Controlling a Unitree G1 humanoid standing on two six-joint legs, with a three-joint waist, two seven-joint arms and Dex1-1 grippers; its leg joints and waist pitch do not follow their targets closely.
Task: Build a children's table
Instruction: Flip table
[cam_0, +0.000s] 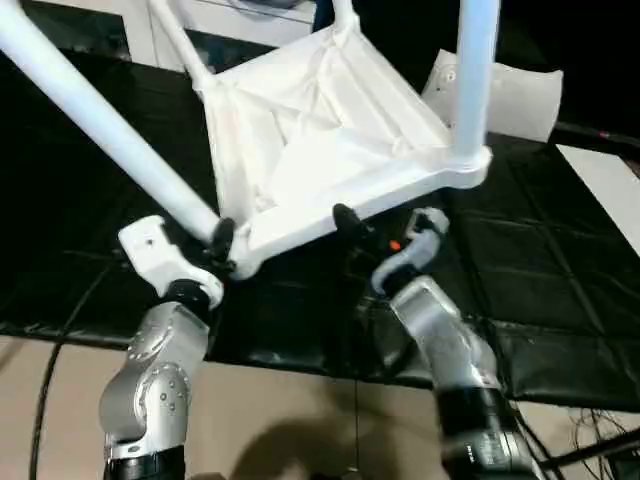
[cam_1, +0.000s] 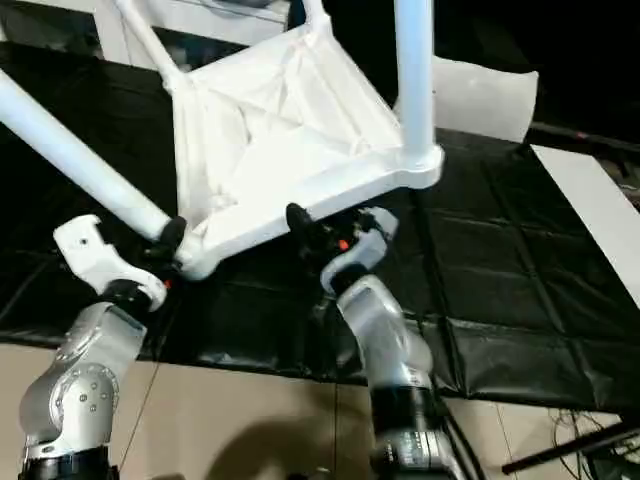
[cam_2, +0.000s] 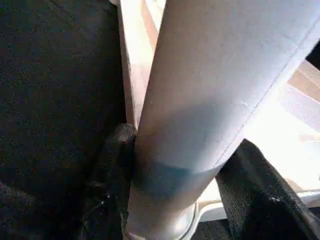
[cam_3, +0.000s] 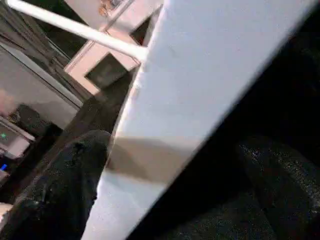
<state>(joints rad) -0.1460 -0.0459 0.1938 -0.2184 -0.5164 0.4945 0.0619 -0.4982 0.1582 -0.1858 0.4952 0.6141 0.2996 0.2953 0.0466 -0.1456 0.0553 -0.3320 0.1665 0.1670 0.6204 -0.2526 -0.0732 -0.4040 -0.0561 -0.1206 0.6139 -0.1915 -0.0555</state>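
Observation:
The children's table hangs tilted with its ribbed underside (cam_0: 320, 130) facing me and its white legs pointing up and outward. My left gripper (cam_0: 222, 240) is shut on the near-left leg (cam_0: 100, 120) just above its corner socket. In the left wrist view the black fingers (cam_2: 112, 165) press both sides of that leg (cam_2: 210, 90). My right gripper (cam_0: 352, 228) is shut on the tabletop's near edge (cam_0: 400, 185), and in the right wrist view the white rim (cam_3: 200, 75) sits between its fingers (cam_3: 65, 185). Another leg (cam_0: 475, 70) stands at the right corner.
A black quilted mat (cam_0: 540, 280) covers the surface below. A white pillow-like slab (cam_0: 520, 100) lies behind the table at the right, and a white board (cam_0: 610, 190) at the far right. A white cabinet (cam_0: 140, 25) stands at the back. Cables (cam_0: 590, 440) trail at the lower right.

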